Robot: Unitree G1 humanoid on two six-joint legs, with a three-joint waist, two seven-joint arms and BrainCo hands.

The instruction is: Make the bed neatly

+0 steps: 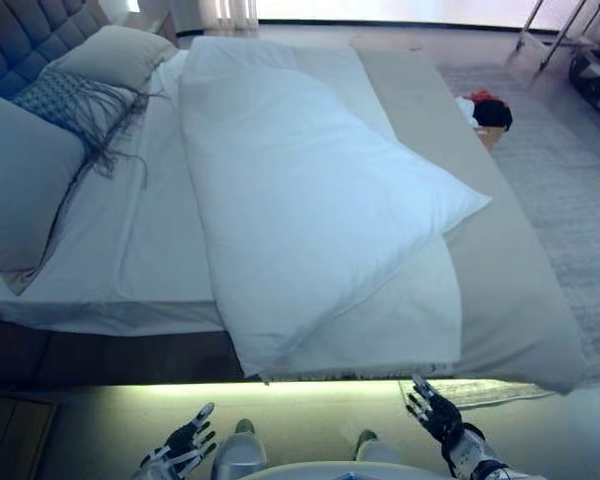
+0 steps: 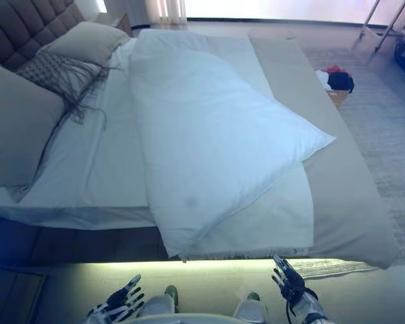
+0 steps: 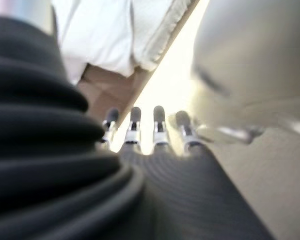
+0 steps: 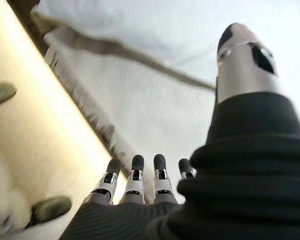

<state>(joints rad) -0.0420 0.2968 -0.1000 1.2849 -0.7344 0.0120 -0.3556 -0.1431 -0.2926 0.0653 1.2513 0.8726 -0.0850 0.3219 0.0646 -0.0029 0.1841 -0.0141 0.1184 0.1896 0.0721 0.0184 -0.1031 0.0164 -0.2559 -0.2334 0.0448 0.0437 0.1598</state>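
Barely begun, I judge — the white duvet (image 1: 300, 200) lies smooth but skewed across the bed (image 1: 520, 300), pillows (image 1: 25, 190) heaped at the head. My left hand (image 1: 185, 442) and right hand (image 1: 435, 412) hover below the edge, fingers spread, holding nothing

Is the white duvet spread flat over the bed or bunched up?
Mostly flat, but askew: the white duvet lies diagonally, leaving the sheet bare.

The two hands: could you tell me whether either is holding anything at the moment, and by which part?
Nothing is held. The left hand and right hand are both open, short of the white duvet.
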